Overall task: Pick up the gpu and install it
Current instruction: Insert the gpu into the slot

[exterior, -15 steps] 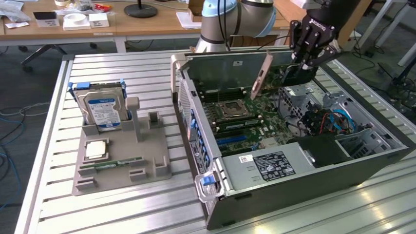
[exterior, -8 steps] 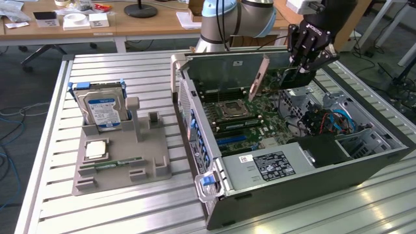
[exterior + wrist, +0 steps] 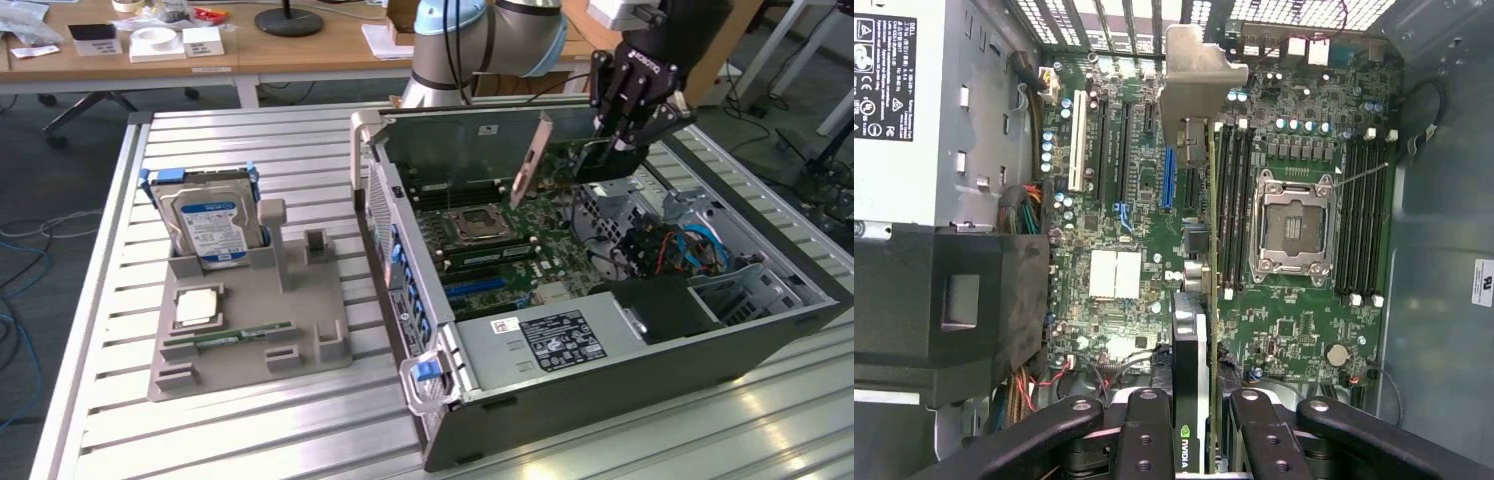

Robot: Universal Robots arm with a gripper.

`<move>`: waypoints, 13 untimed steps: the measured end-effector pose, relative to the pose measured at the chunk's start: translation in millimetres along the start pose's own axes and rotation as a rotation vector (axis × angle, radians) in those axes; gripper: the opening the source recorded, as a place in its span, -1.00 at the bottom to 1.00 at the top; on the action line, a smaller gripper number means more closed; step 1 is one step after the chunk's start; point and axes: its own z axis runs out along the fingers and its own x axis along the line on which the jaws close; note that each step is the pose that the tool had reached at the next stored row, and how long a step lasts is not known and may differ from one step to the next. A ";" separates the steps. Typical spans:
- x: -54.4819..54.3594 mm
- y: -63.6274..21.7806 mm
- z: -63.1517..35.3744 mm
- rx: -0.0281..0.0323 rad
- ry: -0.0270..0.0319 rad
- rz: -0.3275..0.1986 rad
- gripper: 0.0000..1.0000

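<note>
My pincer (image 3: 625,135) is clamped on the gpu (image 3: 1194,395), held edge-on above the motherboard (image 3: 1294,330). It looks offset from the blue slot (image 3: 1168,178), so pressing down could miss and gouge components.

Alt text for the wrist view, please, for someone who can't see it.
The tool grips the gpu edge-on over the motherboard inside an open computer case. Its silver bracket is at the far end, a processor socket alongside.

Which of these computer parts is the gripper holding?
The gpu, the thin card in the gripper over the open case; hard drive and memory stick sit on the tray.
</note>
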 end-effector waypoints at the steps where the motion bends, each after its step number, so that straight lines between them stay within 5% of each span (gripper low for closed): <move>1: 0.1 0.0 1.5 -0.0001 0.0001 0.000 -0.47; 13: 1.9 2.7 22.6 0.0040 -0.0006 0.041 -0.47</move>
